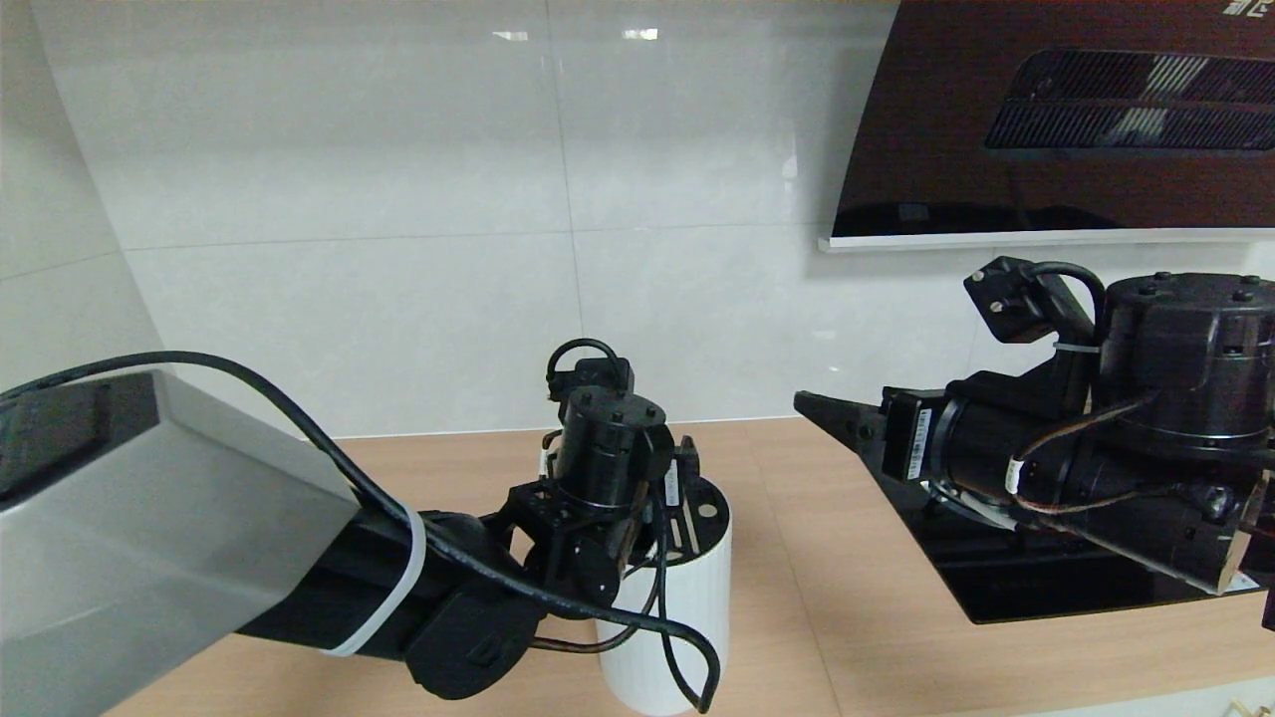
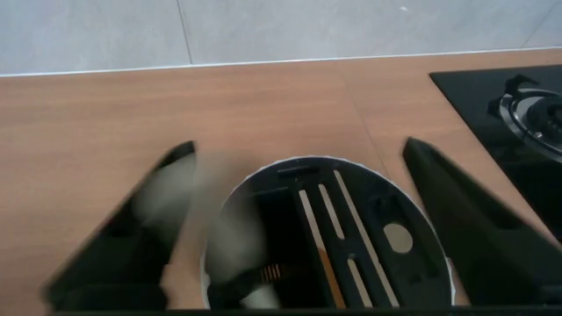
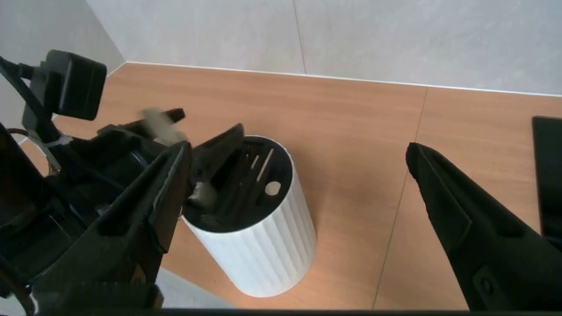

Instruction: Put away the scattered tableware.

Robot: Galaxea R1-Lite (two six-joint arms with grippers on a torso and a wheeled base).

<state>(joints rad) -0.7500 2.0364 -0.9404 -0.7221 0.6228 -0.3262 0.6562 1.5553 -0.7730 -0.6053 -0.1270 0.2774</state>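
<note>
Two grippers, one holder.

Left gripper (image 2: pixel 299 149): jaws spread wide, poised directly above the mouth of the white utensil holder (image 1: pixel 687 607), with one finger on either side of the rim. A pale blurred item (image 2: pixel 176 197), possibly a piece of tableware, shows beside one finger at the holder's rim. It is not gripped.

Step in hand, by judgement: dropping tableware into the holder. To do it well:
- Centre the opening over the slotted insert.
- Let the piece go end-down into a slot rather than across the rim.
- Lift straight up so no finger catches the holder and tips it.

Holder: upright on the wooden countertop (image 1: pixel 797 617), at 6 o'clock in the head view.

Right gripper (image 3: pixel 299 154): jaws well apart, nothing between them, held off toward 2 o'clock from the holder.

Black cooktop (image 1: pixel 996 588): at 3 o'clock from the holder, beneath the right arm.
</note>
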